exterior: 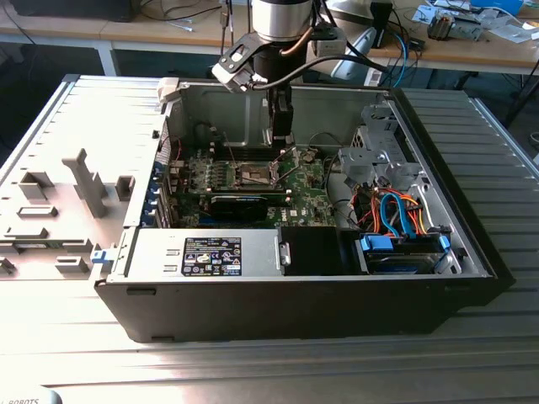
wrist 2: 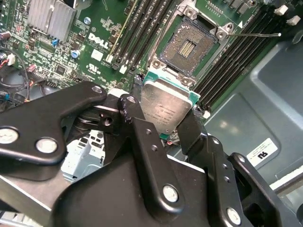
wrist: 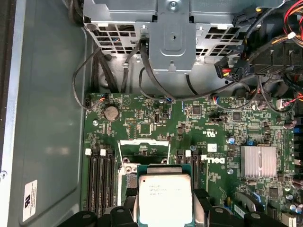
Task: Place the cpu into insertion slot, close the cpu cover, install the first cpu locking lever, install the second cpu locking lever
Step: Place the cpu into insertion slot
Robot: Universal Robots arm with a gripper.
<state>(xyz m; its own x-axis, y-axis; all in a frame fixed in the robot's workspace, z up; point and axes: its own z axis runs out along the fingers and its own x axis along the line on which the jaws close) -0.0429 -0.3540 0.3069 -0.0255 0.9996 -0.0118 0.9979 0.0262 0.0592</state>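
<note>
While the gripper [wrist 2: 161, 122] hangs inside the PC case [exterior: 295, 307], its fingers [wrist 2: 142, 137] pinch the cpu [wrist 2: 166, 101] by opposite edges, metal top facing the wrist cams. Cpu is above the mobo [wrist 2: 94, 42], near but clear of the slot [wrist 2: 189, 45], contacts bare.

CPU being held above the open insertion slot

The cpu [wrist 2: 166, 105], a flat square chip with a dull silver top and green edging, is hanging tilted and clamped on two opposite sides by the gripper [wrist 2: 160, 113], just beside the insertion slot [wrist 2: 189, 45] and not touching it. The slot is lying uncovered, showing its dark contact field inside a thin metal rim. In the first wrist view, the cpu cover [wrist: 144, 142] is appearing as a thin silver frame, seemingly raised.
</note>
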